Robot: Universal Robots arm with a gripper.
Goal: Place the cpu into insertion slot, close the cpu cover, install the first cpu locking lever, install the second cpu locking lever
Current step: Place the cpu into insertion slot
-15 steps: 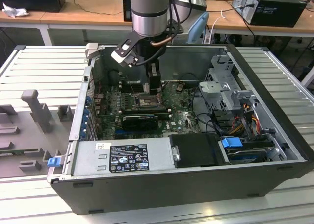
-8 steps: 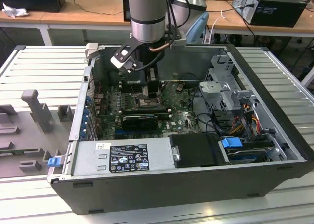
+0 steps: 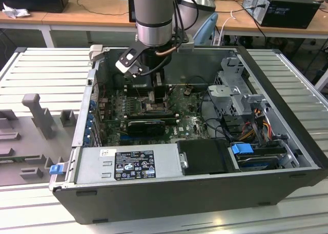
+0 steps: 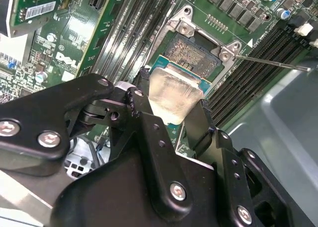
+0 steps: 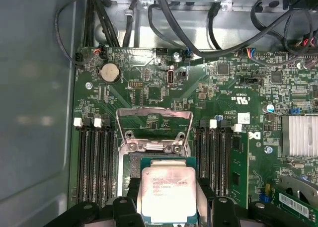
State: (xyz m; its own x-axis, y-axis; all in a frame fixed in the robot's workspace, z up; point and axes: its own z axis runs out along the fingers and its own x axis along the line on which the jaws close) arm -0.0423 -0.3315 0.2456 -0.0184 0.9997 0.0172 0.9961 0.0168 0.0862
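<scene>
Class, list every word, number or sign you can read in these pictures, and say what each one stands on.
DELL can be read for certain, on the green motherboard.
cpu top: faint printed lines, too small to read.
Black label on the grey box in the case: too small to read.
Barcode sticker on a green board: too small to read.
</scene>
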